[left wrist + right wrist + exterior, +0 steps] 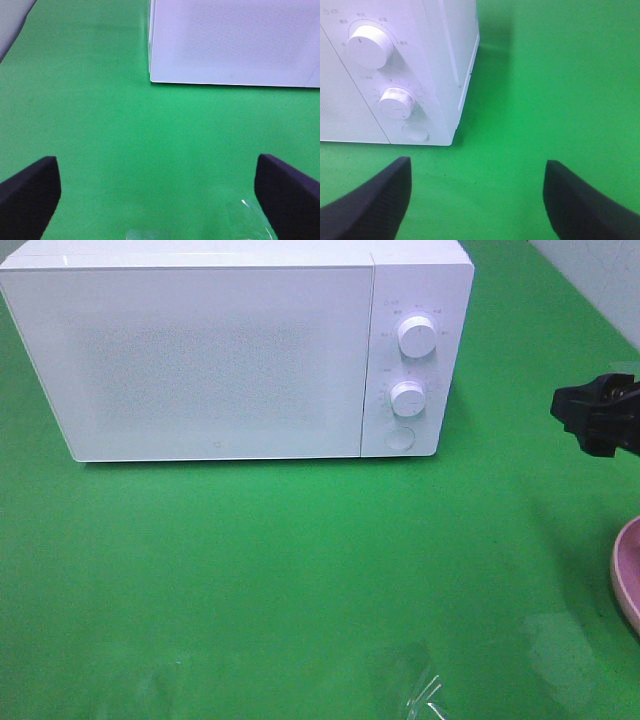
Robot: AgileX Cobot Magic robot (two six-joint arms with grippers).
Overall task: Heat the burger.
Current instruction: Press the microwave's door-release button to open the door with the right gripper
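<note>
**Burger out of sight, microwave shut**

The burger shows in no view, so its place and heading cannot be told. The microwave (220,360) stands at 11 o'clock on the green table (300,570) with its door closed and its inside hidden. The pink plate (628,575) sits at 4 o'clock. The left hand (157,185) and right hand (477,185) gape wide — gripping nothing.

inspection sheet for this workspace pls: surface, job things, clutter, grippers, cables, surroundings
surface: green cover, flat and bare across the middle
job's things: white microwave at the back with its door shut; burger not in view; only the rim of a pink plate shows at the right edge of the high view
clutter: a clear shiny patch on the near side, maybe plastic film, cannot tell
grippers: left gripper open, nothing between its fingers; right gripper open, empty, near the microwave's control-panel corner
cables: nothing seen
surroundings: pale grey strip beyond the cover at the far right
</note>
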